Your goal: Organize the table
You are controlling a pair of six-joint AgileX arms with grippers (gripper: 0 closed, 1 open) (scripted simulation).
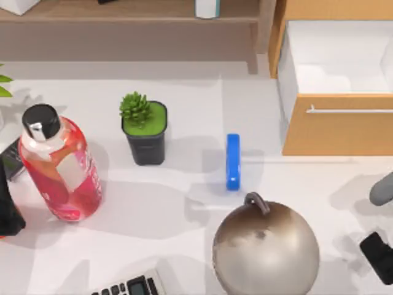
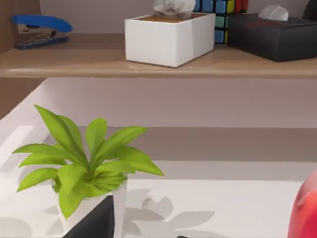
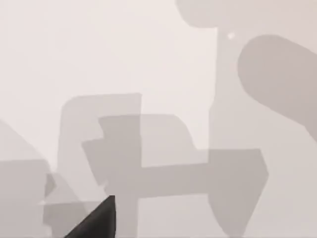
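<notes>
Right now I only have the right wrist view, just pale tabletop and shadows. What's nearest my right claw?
Observer: A metallic grey ball with a small loop on top sits on the table, left of the right claw in the top view.
Operator: Drawer state?
Observer: The orange-wood drawer is pulled open at the back right.
Operator: Left side?
Observer: A pink bottle with a black cap sits by the left arm, which is parked at the table's left edge.

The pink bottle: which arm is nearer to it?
Left. The left arm sits at the table's left edge right beside the bottle; the right arm is at the far right edge.
</notes>
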